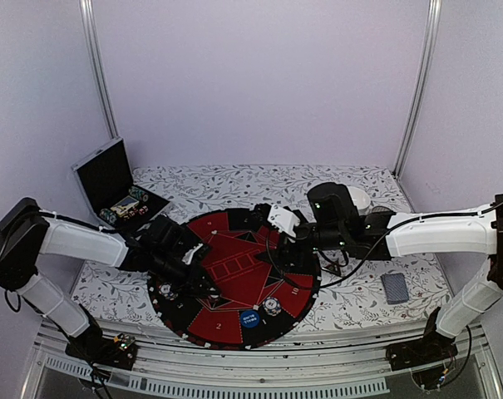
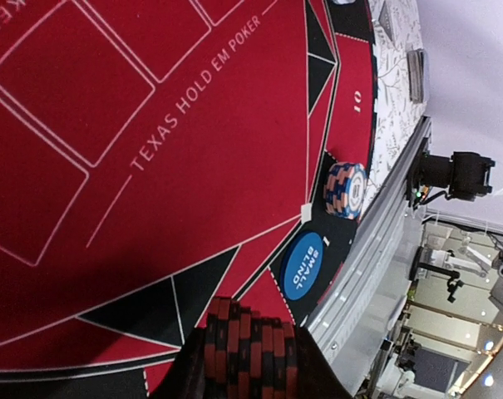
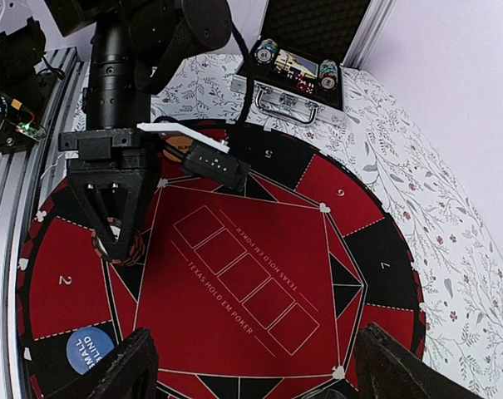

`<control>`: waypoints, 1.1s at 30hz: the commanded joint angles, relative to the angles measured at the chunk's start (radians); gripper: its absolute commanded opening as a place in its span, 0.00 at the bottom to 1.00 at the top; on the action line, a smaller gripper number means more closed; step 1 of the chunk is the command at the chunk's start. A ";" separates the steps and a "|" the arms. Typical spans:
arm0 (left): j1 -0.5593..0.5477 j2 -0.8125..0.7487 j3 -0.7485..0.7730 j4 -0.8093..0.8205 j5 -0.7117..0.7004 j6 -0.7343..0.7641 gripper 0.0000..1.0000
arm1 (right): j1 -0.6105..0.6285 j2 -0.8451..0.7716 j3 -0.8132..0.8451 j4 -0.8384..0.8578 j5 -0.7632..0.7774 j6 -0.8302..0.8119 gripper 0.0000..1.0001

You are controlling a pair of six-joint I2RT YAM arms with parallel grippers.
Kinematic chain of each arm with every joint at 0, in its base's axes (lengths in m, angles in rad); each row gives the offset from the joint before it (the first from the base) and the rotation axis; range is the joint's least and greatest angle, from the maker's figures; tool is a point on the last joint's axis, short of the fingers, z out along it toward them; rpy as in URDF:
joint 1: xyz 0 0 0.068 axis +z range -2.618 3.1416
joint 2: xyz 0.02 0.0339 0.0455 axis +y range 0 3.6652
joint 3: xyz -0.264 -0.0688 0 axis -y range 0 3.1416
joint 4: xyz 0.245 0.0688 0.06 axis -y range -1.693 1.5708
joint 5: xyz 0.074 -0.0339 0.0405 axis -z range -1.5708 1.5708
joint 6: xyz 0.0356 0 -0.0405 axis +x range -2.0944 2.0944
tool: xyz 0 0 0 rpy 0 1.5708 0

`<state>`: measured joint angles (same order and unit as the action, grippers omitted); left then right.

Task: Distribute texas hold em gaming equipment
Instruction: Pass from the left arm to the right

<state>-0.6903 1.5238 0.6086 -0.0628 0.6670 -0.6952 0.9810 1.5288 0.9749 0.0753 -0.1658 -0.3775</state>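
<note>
Red-and-black poker chips (image 2: pixel 249 345), one stack, sit clamped in the left gripper (image 3: pixel 116 245); right gripper (image 3: pixel 255 374) fingers spread apart. One blue disc button (image 1: pixel 249 317) lies at six o'clock on the round felt mat (image 1: pixel 226 249).

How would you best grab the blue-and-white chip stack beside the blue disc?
Probably from straight above, fingers closing on the curved sides of the chip stack. It stands upright as a short round column on the mat, and the Small Blind disc lies close beside it, so avoid that side.
</note>
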 commanded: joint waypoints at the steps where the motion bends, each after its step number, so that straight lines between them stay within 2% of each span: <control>1: -0.002 0.018 0.026 -0.162 0.009 0.116 0.00 | 0.003 0.007 0.039 -0.023 0.011 0.014 0.83; 6: 0.020 -0.020 0.034 -0.311 -0.060 0.202 0.00 | 0.003 -0.010 0.025 -0.030 0.018 0.014 0.84; 12: 0.060 0.006 0.038 -0.348 -0.058 0.259 0.00 | 0.004 -0.006 0.028 -0.030 0.017 0.016 0.84; 16: 0.072 0.065 0.063 -0.377 -0.107 0.296 0.14 | 0.004 -0.010 0.031 -0.031 0.015 0.018 0.84; 19: 0.074 0.101 0.103 -0.409 -0.162 0.324 0.17 | 0.003 -0.019 0.030 -0.035 0.017 0.013 0.84; 20: 0.074 0.108 0.112 -0.416 -0.168 0.331 0.15 | 0.003 -0.021 0.028 -0.035 0.018 0.013 0.84; 22: 0.074 0.109 0.130 -0.420 -0.163 0.339 0.03 | 0.003 -0.026 0.028 -0.039 0.021 0.012 0.84; 23: 0.074 0.100 0.135 -0.414 -0.153 0.343 0.00 | 0.003 -0.029 0.027 -0.040 0.024 0.012 0.85; 29: 0.065 -0.038 0.195 -0.323 -0.076 0.326 0.00 | 0.001 -0.034 0.025 -0.043 0.015 0.016 0.86; 33: 0.064 -0.062 0.234 -0.196 -0.030 0.153 0.00 | 0.005 -0.021 0.032 -0.004 -0.008 0.012 0.84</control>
<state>-0.6319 1.5059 0.7830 -0.4206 0.6025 -0.4049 0.9806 1.5257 0.9863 0.0444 -0.1524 -0.3733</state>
